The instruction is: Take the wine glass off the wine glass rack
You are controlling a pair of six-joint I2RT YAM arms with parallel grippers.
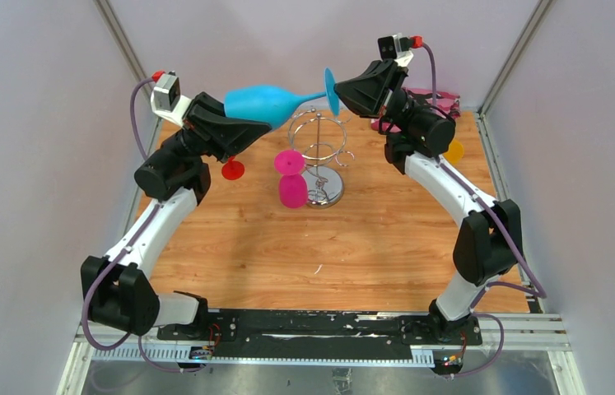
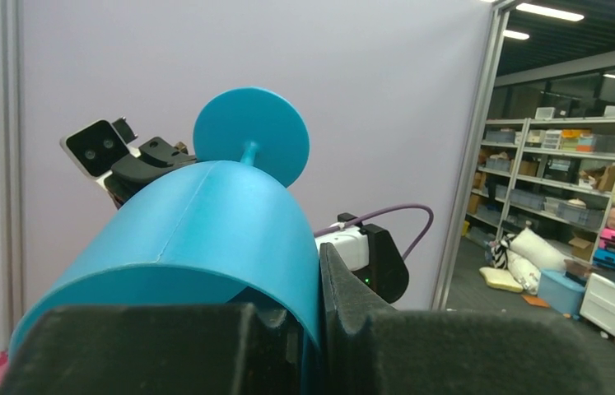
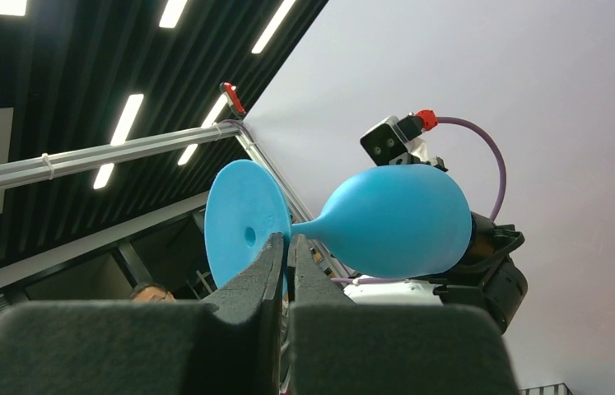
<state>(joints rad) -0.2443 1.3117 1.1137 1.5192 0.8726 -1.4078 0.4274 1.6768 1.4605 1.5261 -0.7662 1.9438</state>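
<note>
Both arms arch inward above the wooden table (image 1: 287, 247), holding a turquoise plastic wine glass (image 1: 267, 102) sideways in the air, clear above the shiny chrome wire wine glass rack (image 1: 321, 146). From overhead we see the left gripper (image 1: 260, 126) clamped on the bowl; the right wrist view shows us the right gripper (image 3: 286, 241) pinched on the foot.

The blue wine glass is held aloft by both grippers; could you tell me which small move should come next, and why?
Probably open the right gripper and release the foot. The blue wine glass hangs clear above the wine glass rack, and the left gripper clamps its bowl, so one hold should suffice to carry it to the table.
</note>
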